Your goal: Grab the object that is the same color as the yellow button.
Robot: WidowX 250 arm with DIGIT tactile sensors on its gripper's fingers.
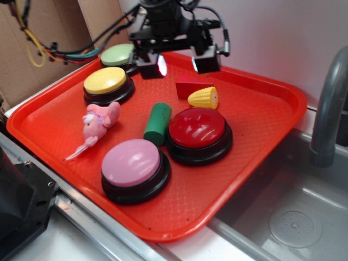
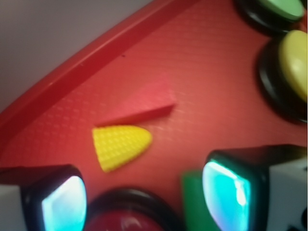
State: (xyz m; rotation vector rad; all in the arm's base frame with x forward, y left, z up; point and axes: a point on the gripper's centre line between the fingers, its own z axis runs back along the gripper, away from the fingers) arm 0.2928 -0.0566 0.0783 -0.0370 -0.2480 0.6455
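The object, a small yellow toy corn piece (image 1: 203, 98) (image 2: 120, 145), lies on the red tray (image 1: 261, 109) beside a red wedge block (image 1: 186, 87) (image 2: 144, 108). The yellow button (image 1: 106, 84) (image 2: 294, 67) with its black base stands at the tray's back left. My gripper (image 1: 179, 64) (image 2: 144, 202) hovers above the tray near the corn, open, with nothing between its fingers. In the wrist view the corn lies just ahead of the left fingertip (image 2: 62, 204).
A green cylinder (image 1: 157, 123) (image 2: 192, 202), a red button (image 1: 198, 133) (image 2: 130, 219), a pink button (image 1: 133, 168), a light-green button (image 1: 118, 55) (image 2: 281, 9) and a pink plush toy (image 1: 98, 122) share the tray. A grey sink (image 1: 293, 217) and faucet (image 1: 329, 103) sit at right.
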